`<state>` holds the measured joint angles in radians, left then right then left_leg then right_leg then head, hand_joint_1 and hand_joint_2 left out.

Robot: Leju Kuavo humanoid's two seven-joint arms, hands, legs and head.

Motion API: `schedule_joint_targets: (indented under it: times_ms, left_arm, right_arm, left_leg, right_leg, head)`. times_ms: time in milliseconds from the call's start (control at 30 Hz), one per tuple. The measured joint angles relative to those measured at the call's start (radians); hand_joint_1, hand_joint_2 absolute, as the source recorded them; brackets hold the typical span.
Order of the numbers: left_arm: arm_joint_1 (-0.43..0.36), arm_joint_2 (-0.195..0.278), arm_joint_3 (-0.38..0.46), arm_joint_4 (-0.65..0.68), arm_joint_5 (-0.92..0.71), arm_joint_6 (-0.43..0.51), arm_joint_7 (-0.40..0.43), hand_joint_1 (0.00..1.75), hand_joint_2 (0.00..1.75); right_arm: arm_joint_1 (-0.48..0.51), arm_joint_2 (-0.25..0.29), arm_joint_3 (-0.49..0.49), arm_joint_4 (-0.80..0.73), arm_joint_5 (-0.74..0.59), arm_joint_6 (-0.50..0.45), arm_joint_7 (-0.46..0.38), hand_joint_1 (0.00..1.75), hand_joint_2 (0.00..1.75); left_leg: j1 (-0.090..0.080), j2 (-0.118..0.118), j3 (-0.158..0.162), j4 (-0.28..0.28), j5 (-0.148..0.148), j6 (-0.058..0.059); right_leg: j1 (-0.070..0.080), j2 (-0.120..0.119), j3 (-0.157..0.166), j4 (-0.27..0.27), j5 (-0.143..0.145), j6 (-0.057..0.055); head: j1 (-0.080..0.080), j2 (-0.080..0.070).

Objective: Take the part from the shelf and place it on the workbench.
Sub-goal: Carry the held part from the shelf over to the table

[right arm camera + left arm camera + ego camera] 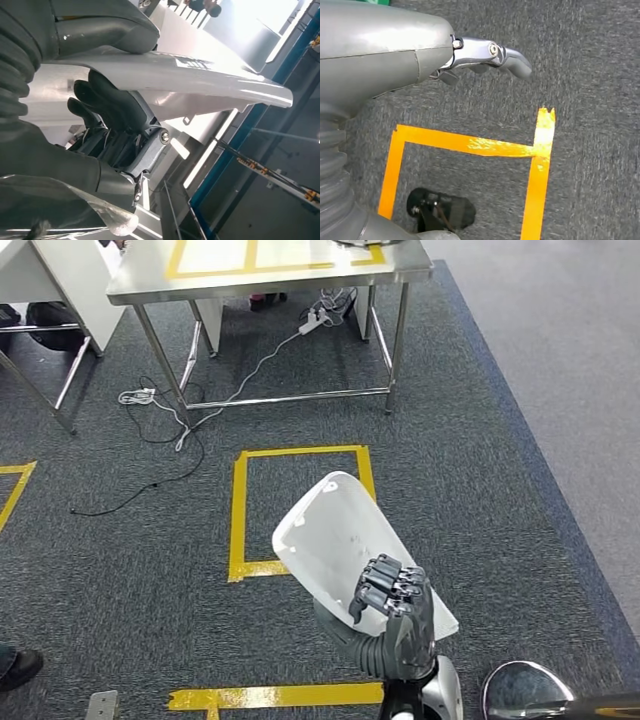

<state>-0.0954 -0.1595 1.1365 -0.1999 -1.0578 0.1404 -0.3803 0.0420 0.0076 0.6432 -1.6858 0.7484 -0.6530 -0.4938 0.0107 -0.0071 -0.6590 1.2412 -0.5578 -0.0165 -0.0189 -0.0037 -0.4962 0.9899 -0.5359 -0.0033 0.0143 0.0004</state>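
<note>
In the head view my right hand (394,612) grips the white curved part (332,525) by its near edge and holds it tilted above the carpet. The right wrist view shows the dark fingers (113,102) under the white part (211,82) and the thumb over it. The steel workbench (151,282), marked with yellow tape, stands ahead at the far side of the carpet. My left hand (433,55) hangs over the floor with its fingers stretched out and nothing in them.
A yellow tape square (240,510) lies on the carpet between me and the workbench. Cables (173,425) and a power strip (311,324) lie under the bench. A second table (53,275) stands at the far left. A person's shoe (19,667) is at the lower left.
</note>
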Motion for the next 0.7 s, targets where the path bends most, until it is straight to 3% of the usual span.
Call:
schedule_joint_targets:
  times_ms: [67, 100, 133, 233, 267, 333, 367, 400, 433, 467, 500, 533, 567, 600, 633, 667, 700]
  left_arm:
    - [0.004, 0.001, 0.0, 0.0, 0.0, 0.0, 0.0, 0.0, 1.75]
    - [0.005, 0.001, 0.001, 0.0, 0.0, 0.0, 0.0, 0.0, 1.75]
    - [0.005, 0.001, 0.001, 0.0, -0.001, 0.0, 0.0, 0.0, 1.75]
    - [0.01, 0.003, 0.001, 0.0, -0.003, 0.0, 0.0, 0.0, 1.75]
    - [0.011, 0.003, 0.001, 0.0, -0.004, 0.0, 0.0, 0.0, 1.75]
    - [0.008, 0.003, 0.001, 0.0, -0.005, -0.001, 0.0, 0.0, 1.75]
    - [0.006, 0.002, 0.001, 0.0, -0.005, 0.0, 0.0, 0.0, 1.75]
    - [0.004, 0.001, 0.001, 0.0, -0.005, 0.0, 0.0, 0.0, 1.75]
    - [0.003, 0.001, 0.001, 0.0, -0.005, 0.0, 0.0, 0.0, 1.75]
    - [0.003, 0.001, 0.001, 0.0, -0.005, 0.0, 0.0, 0.0, 1.75]
    - [0.003, 0.001, 0.001, 0.0, -0.005, 0.0, 0.0, 0.0, 1.75]
    - [0.004, 0.001, 0.001, 0.0, -0.005, 0.0, 0.0, 0.0, 1.75]
    - [0.004, 0.0, 0.001, 0.0, -0.005, 0.0, 0.0, 0.0, 1.75]
    - [0.004, 0.0, 0.001, 0.0, -0.005, 0.0, 0.0, 0.0, 1.75]
    - [0.004, 0.0, 0.001, 0.0, -0.005, 0.0, 0.0, 0.0, 1.75]
    - [0.005, -0.001, 0.001, 0.0, -0.005, 0.0, 0.0, 0.0, 1.75]
    - [0.005, -0.001, 0.001, 0.0, -0.005, 0.0, 0.0, 0.0, 1.75]
  right_arm:
    - [0.002, 0.0, 0.0, 0.0, 0.0, 0.0, 0.0, 1.75, 1.75]
    - [0.003, 0.0, 0.0, 0.0, 0.0, 0.0, 0.0, 1.75, 1.75]
    - [0.003, 0.0, 0.0, 0.0, 0.0, 0.0, -0.001, 1.75, 1.75]
    - [0.005, 0.0, -0.001, 0.0, 0.0, 0.0, -0.002, 1.75, 1.75]
    - [0.005, 0.0, -0.001, -0.002, 0.0, 0.0, -0.002, 1.75, 1.75]
    - [0.004, 0.001, -0.001, -0.008, 0.0, 0.0, -0.003, 1.75, 1.75]
    - [0.002, 0.001, -0.001, -0.01, 0.001, 0.0, -0.003, 1.75, 1.75]
    - [-0.001, 0.001, -0.002, -0.011, 0.001, 0.0, -0.003, 1.75, 1.75]
    - [-0.002, 0.001, -0.002, -0.012, 0.001, 0.0, -0.003, 1.75, 1.75]
    - [-0.002, 0.001, -0.002, -0.012, 0.001, 0.0, -0.003, 1.75, 1.75]
    - [-0.001, 0.001, -0.002, -0.012, 0.0, 0.0, -0.003, 1.75, 1.75]
    - [0.0, 0.001, -0.002, -0.012, 0.0, 0.0, -0.003, 1.75, 1.75]
    - [0.0, 0.001, -0.003, -0.012, 0.0, 0.0, -0.003, 1.75, 1.75]
    - [0.001, 0.0, -0.003, -0.012, 0.0, 0.0, -0.003, 1.75, 1.75]
    - [0.001, 0.0, -0.003, -0.012, 0.0, 0.0, -0.003, 1.75, 1.75]
    - [0.003, 0.0, -0.004, -0.012, 0.0, 0.0, -0.003, 1.75, 1.75]
    - [0.005, 0.0, -0.005, -0.011, 0.0, 0.0, -0.003, 1.75, 1.75]
  left_leg:
    - [0.0, 0.0, -0.06, 0.054, -0.043, -0.001]
    - [0.0, 0.0, -0.07, 0.036, -0.045, 0.002]
    - [-0.001, 0.0, -0.068, -0.008, -0.024, 0.006]
    - [-0.009, 0.002, -0.049, -0.149, 0.127, 0.023]
    - [-0.012, 0.002, -0.044, -0.165, 0.152, 0.027]
    - [-0.012, 0.002, -0.026, -0.169, 0.138, 0.035]
    - [-0.01, 0.001, -0.013, -0.179, 0.134, 0.041]
    - [-0.007, 0.0, 0.002, -0.189, 0.128, 0.047]
    - [-0.004, -0.001, 0.019, -0.199, 0.121, 0.051]
    - [-0.004, -0.001, 0.035, -0.207, 0.111, 0.055]
    - [-0.004, -0.002, 0.05, -0.212, 0.099, 0.057]
    - [-0.004, -0.003, 0.068, -0.215, 0.085, 0.058]
    - [-0.004, -0.006, 0.087, -0.215, 0.069, 0.059]
    - [-0.005, -0.009, 0.108, -0.215, 0.053, 0.059]
    - [-0.005, -0.011, 0.131, -0.216, 0.036, 0.059]
    - [-0.006, -0.012, 0.15, -0.216, 0.019, 0.058]
    - [-0.007, -0.013, 0.17, -0.215, 0.002, 0.056]
  right_leg:
    - [0.0, 0.003, 0.025, 0.0, -0.022, 0.0]
    - [0.0, 0.004, 0.042, 0.0, -0.035, 0.001]
    - [0.0, 0.005, 0.061, 0.0, -0.05, 0.003]
    - [0.003, 0.007, 0.105, -0.003, -0.097, 0.013]
    - [0.005, 0.008, 0.118, -0.007, -0.108, 0.019]
    - [0.006, 0.008, 0.129, 0.003, -0.1, 0.035]
    - [0.007, 0.008, 0.113, 0.038, -0.077, 0.041]
    - [0.007, 0.008, 0.077, 0.096, -0.051, 0.046]
    - [0.007, 0.007, 0.028, 0.167, -0.036, 0.049]
    - [0.007, 0.007, -0.025, 0.233, -0.041, 0.051]
    - [0.008, 0.007, -0.072, 0.277, -0.072, 0.052]
    - [0.008, 0.007, -0.112, 0.299, -0.121, 0.053]
    - [0.008, 0.007, -0.142, 0.298, -0.17, 0.052]
    - [0.009, 0.007, -0.163, 0.277, -0.198, 0.05]
    - [0.01, 0.007, -0.175, 0.24, -0.193, 0.048]
    - [0.012, 0.007, -0.181, 0.189, -0.143, 0.043]
    - [0.014, 0.007, -0.184, 0.137, -0.059, 0.038]
  head:
    - [0.0, 0.0]
    - [0.0, 0.0]
    - [0.0, 0.0]
    - [0.002, 0.0]
    - [0.002, 0.0]
    - [0.002, 0.0]
    - [0.004, 0.0]
    - [0.006, 0.0]
    - [0.007, 0.0]
    - [0.01, 0.0]
    - [0.01, 0.0]
    - [0.011, 0.0]
    - [0.012, 0.0]
    - [0.012, 0.0]
    - [0.013, 0.0]
    - [0.014, 0.0]
    - [0.013, 0.0]
